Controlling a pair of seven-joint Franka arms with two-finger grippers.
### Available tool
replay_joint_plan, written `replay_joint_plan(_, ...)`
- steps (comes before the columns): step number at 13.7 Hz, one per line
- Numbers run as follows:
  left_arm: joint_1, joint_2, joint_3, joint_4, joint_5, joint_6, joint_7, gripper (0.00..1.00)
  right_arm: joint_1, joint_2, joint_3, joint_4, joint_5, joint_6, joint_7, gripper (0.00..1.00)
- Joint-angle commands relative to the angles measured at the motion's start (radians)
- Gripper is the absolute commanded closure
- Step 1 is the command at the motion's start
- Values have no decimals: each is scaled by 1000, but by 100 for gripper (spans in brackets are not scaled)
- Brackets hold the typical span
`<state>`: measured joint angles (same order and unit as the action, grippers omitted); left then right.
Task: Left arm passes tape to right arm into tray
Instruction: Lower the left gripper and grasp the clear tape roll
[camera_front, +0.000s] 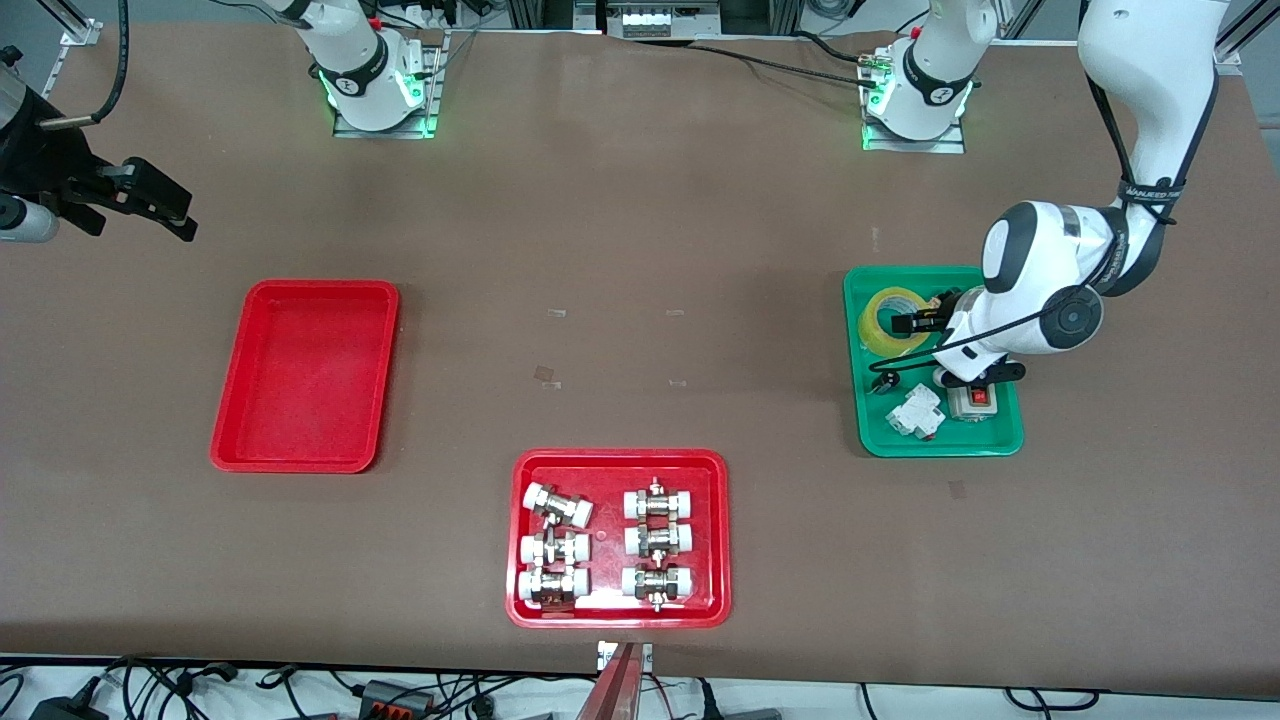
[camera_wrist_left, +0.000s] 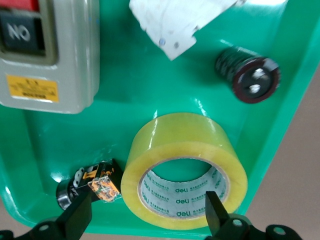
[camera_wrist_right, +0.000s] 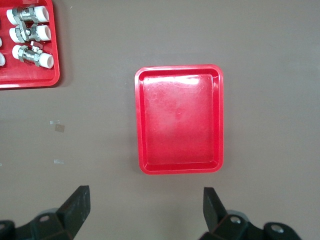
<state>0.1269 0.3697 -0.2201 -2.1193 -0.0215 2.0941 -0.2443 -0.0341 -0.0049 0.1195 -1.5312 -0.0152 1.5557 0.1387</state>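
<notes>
I have the left gripper (camera_wrist_left: 148, 212) open over the tape (camera_front: 893, 320), which lies untouched in the green tray (camera_front: 1000, 440) at right of frame. Right gripper (camera_front: 150, 200) waits open at upper left. Red tray (camera_front: 305, 375) holds nothing. I judge grasp, handover and placement all outstanding.

My L arm (camera_front: 1150, 120) is bent down, left gripper (camera_wrist_left: 150, 220) low w/ jaws spread wide, pointing down. My R arm (camera_front: 340, 50) waits up high, right gripper (camera_wrist_right: 145, 210) also wide apart, nothing held.
</notes>
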Motion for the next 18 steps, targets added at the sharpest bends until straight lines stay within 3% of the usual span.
replay_joint_plan(1, 2, 15, -4, -8, 15, 12, -27, 0, 0, 2, 3, 8, 9, -6, 5, 0)
replay_joint_plan(5, 2, 52, -2, -8, 15, 12, -68, 2, 0, 2, 5, 6, 9, -6, 5, 0)
replay_joint_plan(6, 0, 54, -2, -8, 15, 12, -84, 10, 0, 2, 5, 6, 9, -6, 5, 0)
replay_joint_plan(7, -1, 54, -2, -8, 17, 9, -84, 20, 0, 2, 5, 6, 9, -6, 5, 0)
replay_joint_plan(10, 3, 51, -4, -2, 17, -8, -78, 68, 2, 2, 5, 6, 9, -6, 5, 0)
replay_joint_plan(13, 3, 46, -4, 13, 15, -37, -78, 96, 0, 2, 5, 6, 9, -6, 5, 0)
replay_joint_plan(18, 5, 45, -4, 136, 17, -204, -76, 99, 0, 2, 5, 8, 9, -6, 5, 0)
